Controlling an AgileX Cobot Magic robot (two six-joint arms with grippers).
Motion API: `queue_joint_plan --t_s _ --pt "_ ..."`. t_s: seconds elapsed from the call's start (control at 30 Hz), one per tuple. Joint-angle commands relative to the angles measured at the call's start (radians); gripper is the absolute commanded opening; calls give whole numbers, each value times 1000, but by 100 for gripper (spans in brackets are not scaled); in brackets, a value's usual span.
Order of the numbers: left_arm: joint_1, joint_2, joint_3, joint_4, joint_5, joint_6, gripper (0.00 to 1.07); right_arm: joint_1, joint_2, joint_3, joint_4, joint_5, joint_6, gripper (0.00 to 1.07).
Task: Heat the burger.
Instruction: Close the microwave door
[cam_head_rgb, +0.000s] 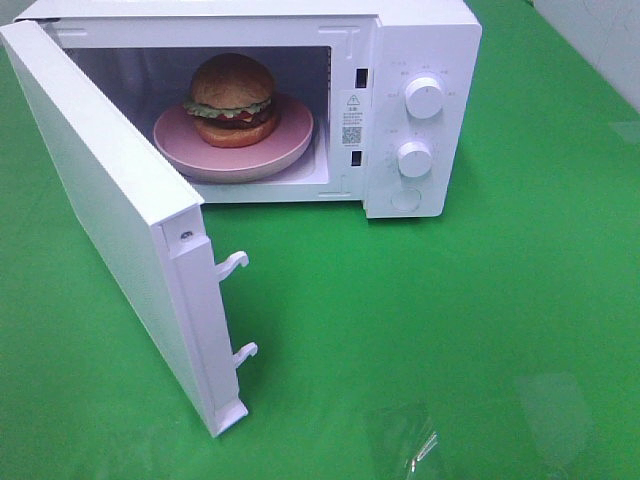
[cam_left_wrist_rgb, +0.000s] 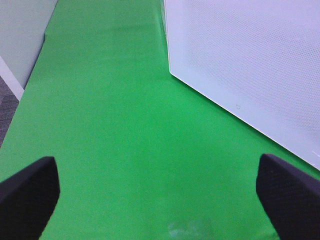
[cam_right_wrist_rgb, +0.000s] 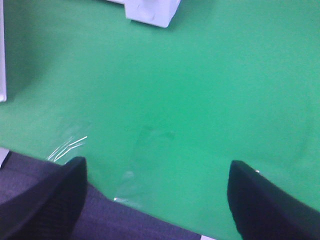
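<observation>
1. Left end effector (cam_left_wrist_rgb: 157, 202): fingers wide apart and empty, low over the worktop (cam_left_wrist_rgb: 110, 125) on the near-left side. It sits beside what I take to be the door's outer face, well placed for a push.
2. Right end effector (cam_right_wrist_rgb: 157, 200): fingers wide apart, empty, over the near edge.
3. Clear film scrap (cam_head_rgb: 418, 445): near edge, no role in the task.
4. Microwave door (cam_head_rgb: 110, 220): swung open toward the near-left corner, exposing the cavity.
5. Microwave (cam_head_rgb: 420, 40): far edge. Two knobs (cam_head_rgb: 424, 98) on the right panel.
6. Pink plate (cam_head_rgb: 295, 140): inside the cavity.
7. Burger (cam_head_rgb: 232, 95): upright, centred on the plate. I judge loading done; closing the door and setting the timer remain.
</observation>
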Motion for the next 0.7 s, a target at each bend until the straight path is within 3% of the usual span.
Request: queue_joint_plan --t_s 0.03,0.43,0.7 --pt "-3 -22 4 -1 -15 2 100 -76 -114 38 12 16 4 76" --pt "-3 -22 4 -1 -15 2 100 -217 -283 244 98 -100 -5 76" --pt "-3 -22 4 -1 -15 2 100 -296 -392 303 88 -209 -7 76"
